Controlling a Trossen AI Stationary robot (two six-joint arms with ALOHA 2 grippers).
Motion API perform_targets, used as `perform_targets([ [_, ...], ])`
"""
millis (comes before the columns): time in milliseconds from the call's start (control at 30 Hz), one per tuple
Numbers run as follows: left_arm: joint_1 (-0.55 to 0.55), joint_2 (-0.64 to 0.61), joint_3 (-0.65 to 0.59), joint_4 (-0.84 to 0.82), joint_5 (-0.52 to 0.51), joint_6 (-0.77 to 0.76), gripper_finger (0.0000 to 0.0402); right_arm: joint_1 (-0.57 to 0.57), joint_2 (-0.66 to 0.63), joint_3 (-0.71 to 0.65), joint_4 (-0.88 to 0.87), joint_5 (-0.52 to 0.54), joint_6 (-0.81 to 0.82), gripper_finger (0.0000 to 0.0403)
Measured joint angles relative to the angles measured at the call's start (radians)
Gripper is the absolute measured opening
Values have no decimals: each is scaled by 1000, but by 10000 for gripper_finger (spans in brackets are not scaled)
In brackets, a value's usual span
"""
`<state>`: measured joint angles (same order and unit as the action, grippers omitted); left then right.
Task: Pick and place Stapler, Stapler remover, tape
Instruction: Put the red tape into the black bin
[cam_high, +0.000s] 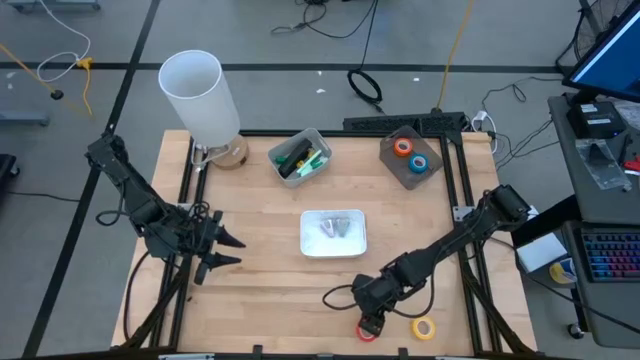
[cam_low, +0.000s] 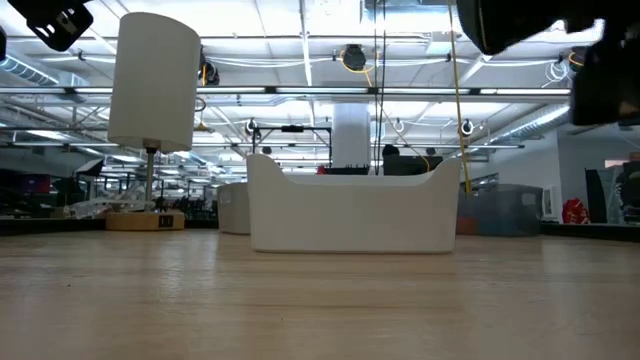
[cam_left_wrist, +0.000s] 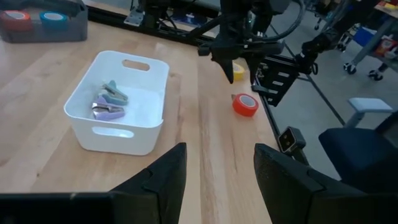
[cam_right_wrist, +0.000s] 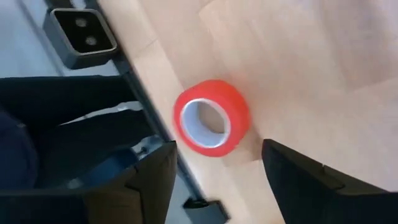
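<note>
The red tape roll (cam_right_wrist: 211, 118) lies flat on the wood close to the table's near edge (cam_high: 368, 331), with the yellow roll (cam_high: 424, 327) to its right. My right gripper (cam_right_wrist: 217, 171) hovers open just above the red roll (cam_left_wrist: 245, 104), one finger to each side, touching nothing. The orange roll (cam_high: 402, 147) and blue roll (cam_high: 419, 163) lie in a grey tray (cam_high: 392, 165) at the far right. Small stapler removers (cam_left_wrist: 109, 101) lie in the white bin (cam_high: 312, 245) at mid-table. My left gripper (cam_left_wrist: 217, 177) waits open at the table's left (cam_high: 225, 252).
A second bin (cam_high: 300, 157) with dark and green items stands at the far middle. A lamp with a white shade (cam_high: 200, 95) stands at the far left. A black frame (cam_high: 465, 200) borders the table's right side. Bare wood lies between the white bin and the near edge.
</note>
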<state>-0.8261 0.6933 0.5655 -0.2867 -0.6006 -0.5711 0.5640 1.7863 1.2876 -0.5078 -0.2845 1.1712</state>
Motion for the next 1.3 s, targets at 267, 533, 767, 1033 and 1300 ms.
perform_targets([
  [267,0,0,0,0,21,-14,186,17,0,-178,291,-30,99,214],
  [533,0,0,0,0,21,-40,186,55,53,-285,462,-61,181,209],
  [767,0,0,0,0,20,-57,186,66,74,-285,466,18,206,208],
  [1033,0,0,0,0,20,-67,186,57,77,-286,436,63,235,168],
  [1300,0,0,0,0,20,-66,186,55,80,-287,418,101,286,89],
])
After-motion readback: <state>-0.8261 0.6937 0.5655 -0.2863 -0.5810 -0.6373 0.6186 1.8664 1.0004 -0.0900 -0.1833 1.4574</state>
